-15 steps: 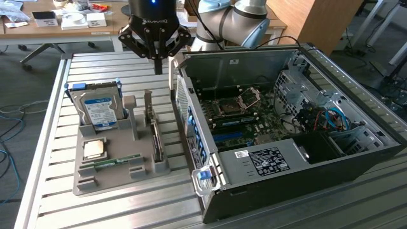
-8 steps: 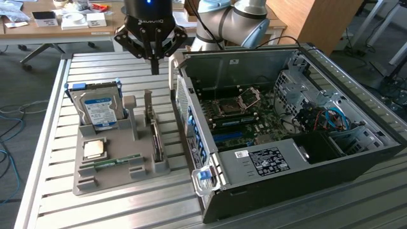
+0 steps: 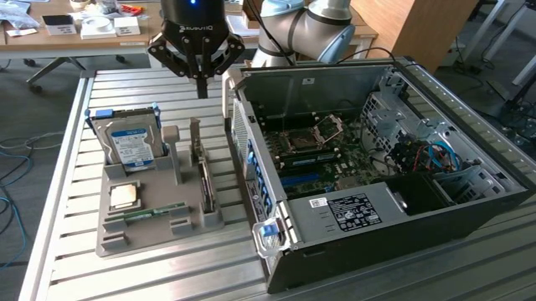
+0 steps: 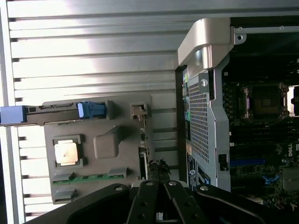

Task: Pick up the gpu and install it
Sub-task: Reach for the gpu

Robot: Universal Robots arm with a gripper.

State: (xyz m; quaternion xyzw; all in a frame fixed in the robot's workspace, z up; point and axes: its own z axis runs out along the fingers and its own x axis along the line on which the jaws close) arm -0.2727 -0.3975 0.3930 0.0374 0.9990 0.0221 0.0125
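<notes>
Grey plastic holder [image 3: 142, 235] is sitting on the table [image 3: 167, 276] to the left of the open case. The gpu [image 3: 206, 185] is standing on edge in the holder's slot, on the side next to the open case [image 3: 402, 207]. Your hand [image 3: 202, 88] is hanging high over the card's far end, closed all the way and gripping nothing. You should be opening it before dropping, lining it up across the thin top edge, coming straight down, and staying clear of the hard drive [image 3: 130, 144] and the case wall.
</notes>
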